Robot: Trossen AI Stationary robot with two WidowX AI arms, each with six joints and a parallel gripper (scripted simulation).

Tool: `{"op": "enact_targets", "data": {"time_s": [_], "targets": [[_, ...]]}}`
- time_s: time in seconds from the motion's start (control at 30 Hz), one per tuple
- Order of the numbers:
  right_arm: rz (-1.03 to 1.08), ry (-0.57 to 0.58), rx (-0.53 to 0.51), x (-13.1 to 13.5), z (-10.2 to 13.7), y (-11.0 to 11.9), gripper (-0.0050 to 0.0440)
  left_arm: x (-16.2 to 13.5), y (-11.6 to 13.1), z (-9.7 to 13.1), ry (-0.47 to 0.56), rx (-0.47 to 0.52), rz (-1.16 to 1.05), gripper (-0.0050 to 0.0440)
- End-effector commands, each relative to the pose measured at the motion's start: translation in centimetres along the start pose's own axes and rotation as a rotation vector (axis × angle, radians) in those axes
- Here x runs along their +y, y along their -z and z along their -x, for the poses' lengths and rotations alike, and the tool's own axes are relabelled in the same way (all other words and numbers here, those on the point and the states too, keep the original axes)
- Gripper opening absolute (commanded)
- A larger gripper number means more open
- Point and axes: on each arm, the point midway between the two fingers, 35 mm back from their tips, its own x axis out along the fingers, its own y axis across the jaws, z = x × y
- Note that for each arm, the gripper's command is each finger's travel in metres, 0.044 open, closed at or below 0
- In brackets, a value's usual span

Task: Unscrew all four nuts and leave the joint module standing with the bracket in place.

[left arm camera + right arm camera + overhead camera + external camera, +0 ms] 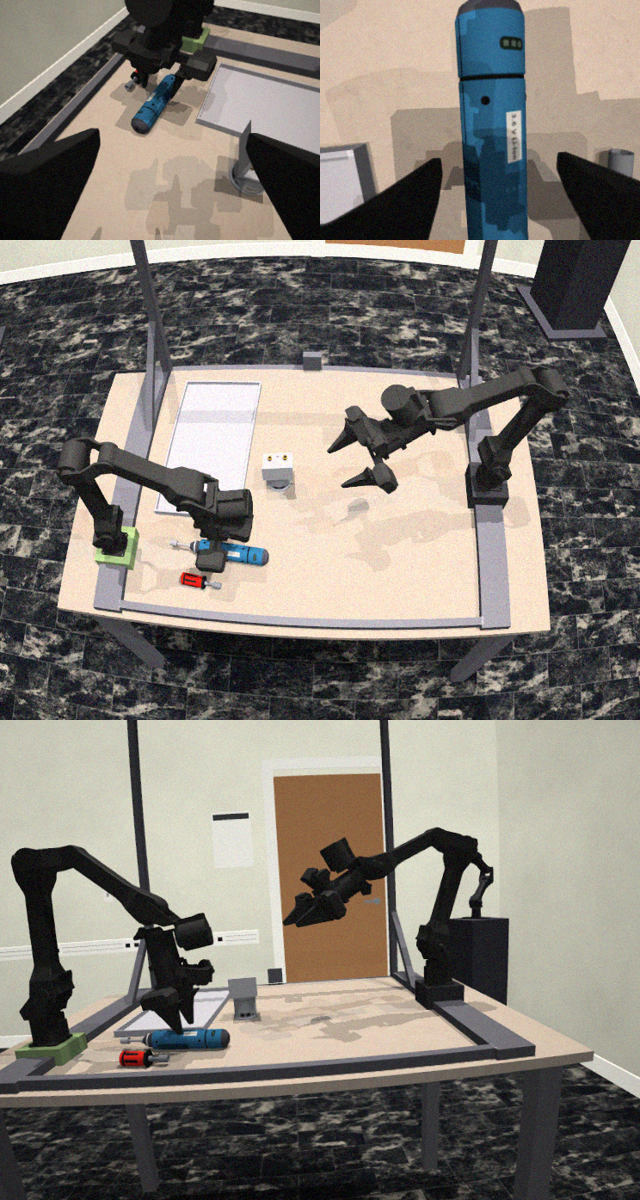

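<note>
The joint module (280,485) (244,1008) (247,186) stands upright mid-table, with the grey bracket (277,474) (242,987) on it. Two brass nuts show on the bracket's top face in the top view; other nuts cannot be made out. The blue electric nut driver (255,555) (212,1038) (149,112) (493,56) lies on its side on the table. My right gripper (185,1026) (499,162) is open, its fingers on either side of the barrel with gaps. My left gripper (335,468) (291,924) (174,138) is open and empty, raised high beyond the module.
A red hand driver (193,580) (135,1058) lies beside the electric driver, near the front rail (299,621). A pale tray (217,410) (268,104) (337,186) lies behind the right arm's gripper, beside the module. Frame posts rise at the back.
</note>
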Motion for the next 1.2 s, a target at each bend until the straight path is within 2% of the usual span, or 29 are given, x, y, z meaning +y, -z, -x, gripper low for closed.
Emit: {"op": "enact_targets", "data": {"time_s": [0.0, 0.2, 0.3, 0.37, 0.73, 0.87, 0.93, 1.17], "targets": [[0.0, -0.003, -0.058, 0.2, 4.2, -1.0, 0.0305, -0.3, -1.2, 0.1, -0.007, -0.029, 0.009, 0.04], [0.0, -0.003, -0.058, 0.2, 4.7, -1.0, 0.0305, -0.9, -1.4, -0.4, 0.008, -0.001, -0.008, 0.04], [0.001, 0.0, -0.036, 0.1, 4.1, -0.6, 0.0305, -2.0, -1.9, -1.3, 0.031, 0.05, -0.031, 0.04], [0.001, 0.0, -0.036, 0.1, 4.1, -0.6, 0.0305, -2.0, -1.9, -1.3, 0.031, 0.05, -0.031, 0.04], [0.002, -0.002, -0.038, 0.1, 4.1, -0.6, 0.0305, -7.8, -2.7, -5.9, 0.141, 0.324, -0.146, 0.04], [0.002, -0.002, -0.038, 0.1, 4.1, -0.6, 0.0305, -9.7, -2.3, -7.1, 0.173, 0.409, -0.183, 0.04], [0.002, -0.002, -0.038, 0.1, 4.1, -0.6, 0.0305, -9.7, -2.3, -7.1, 0.173, 0.409, -0.183, 0.04], [0.002, -0.002, -0.038, 0.1, 4.1, -0.6, 0.0305, -13.3, -1.0, -9.0, 0.232, 0.576, -0.254, 0.04]]}}
